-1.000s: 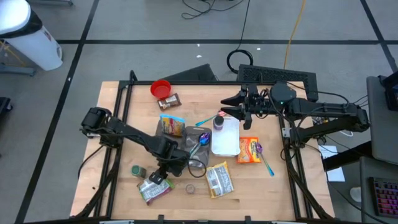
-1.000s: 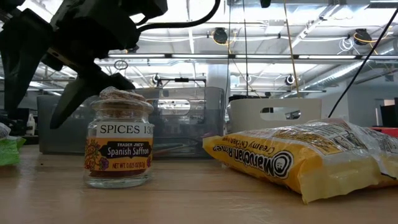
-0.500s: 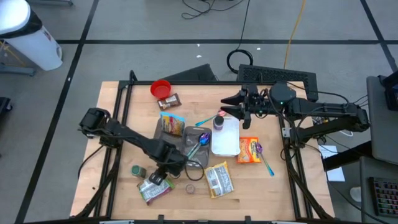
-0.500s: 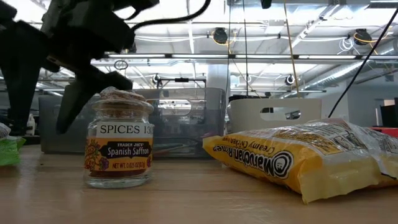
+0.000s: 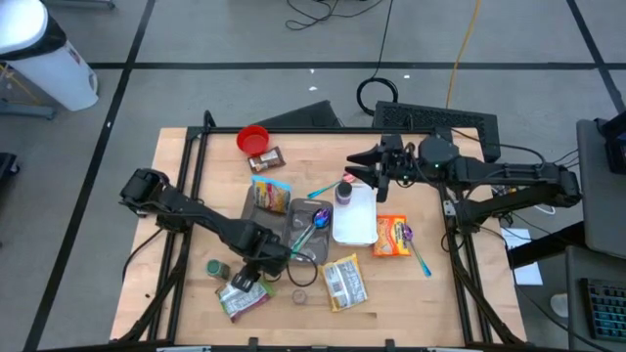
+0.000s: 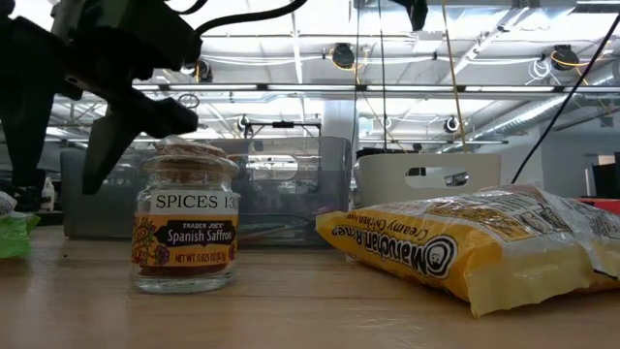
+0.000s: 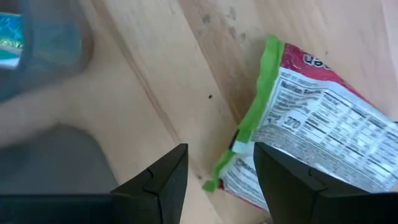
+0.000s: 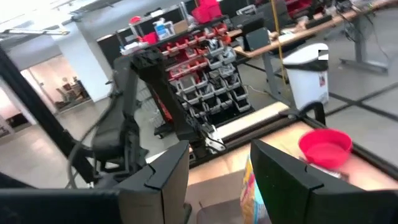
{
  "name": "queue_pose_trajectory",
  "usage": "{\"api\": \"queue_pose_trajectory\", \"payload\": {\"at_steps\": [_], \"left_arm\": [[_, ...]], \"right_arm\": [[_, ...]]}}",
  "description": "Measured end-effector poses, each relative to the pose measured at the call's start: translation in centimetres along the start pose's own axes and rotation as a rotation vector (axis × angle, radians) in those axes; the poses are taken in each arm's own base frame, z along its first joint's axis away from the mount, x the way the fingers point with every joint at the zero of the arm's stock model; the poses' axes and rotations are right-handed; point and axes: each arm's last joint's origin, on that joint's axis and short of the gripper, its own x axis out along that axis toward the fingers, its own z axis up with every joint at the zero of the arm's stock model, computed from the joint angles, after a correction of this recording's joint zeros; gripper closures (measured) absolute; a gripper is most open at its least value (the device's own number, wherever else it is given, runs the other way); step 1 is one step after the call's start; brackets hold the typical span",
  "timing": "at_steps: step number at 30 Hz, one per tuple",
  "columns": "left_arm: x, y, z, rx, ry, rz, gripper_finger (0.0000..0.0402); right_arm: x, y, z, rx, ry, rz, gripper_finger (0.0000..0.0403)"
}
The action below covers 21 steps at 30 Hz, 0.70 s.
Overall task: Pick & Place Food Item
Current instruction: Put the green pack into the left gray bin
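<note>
A food packet with a green edge and red-and-silver print (image 5: 242,298) lies flat on the wooden table near its front edge. In the left wrist view the packet (image 7: 317,130) sits with its green corner just below the gap of my left gripper (image 7: 217,180). That gripper (image 5: 246,281) hangs open above the packet, pointing steeply down, and holds nothing. My right gripper (image 5: 354,168) stays high over the table's far right part, pointing level toward the left. It is open (image 8: 217,180) with nothing between its fingers.
A saffron spice jar (image 6: 184,218) and a yellow ramen packet (image 6: 465,242) stand near the front. A green jar (image 5: 217,268), a clear container (image 5: 305,233) with a spoon, a white tray (image 5: 354,217), an orange packet (image 5: 391,237), a snack bag (image 5: 271,196) and a red bowl (image 5: 252,139) crowd the table.
My left gripper has barely moved but has turned slightly at the wrist, still open and above the packet. The packet has not moved.
</note>
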Motion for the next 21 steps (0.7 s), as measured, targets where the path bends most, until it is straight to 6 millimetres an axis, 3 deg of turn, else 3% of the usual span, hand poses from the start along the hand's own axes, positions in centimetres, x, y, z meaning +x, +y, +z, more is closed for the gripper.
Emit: {"api": "queue_pose_trajectory", "payload": {"at_steps": [10, 16, 21], "left_arm": [[-3.3, -3.1, 0.1, 0.059, -0.087, 0.057, 0.0211], [-3.1, -5.8, 0.4, 0.259, -0.116, -0.003, 0.0211], [-2.8, -5.6, 0.8, 0.351, -0.141, -0.041, 0.0211]], "right_arm": [[0.1, -1.4, -3.4, 0.099, -0.135, 0.067, 0.0238], [-0.1, -2.1, -5.0, 0.164, -0.127, 0.069, 0.0238], [-0.2, -1.9, -5.6, 0.196, -0.121, 0.086, 0.0238]]}}
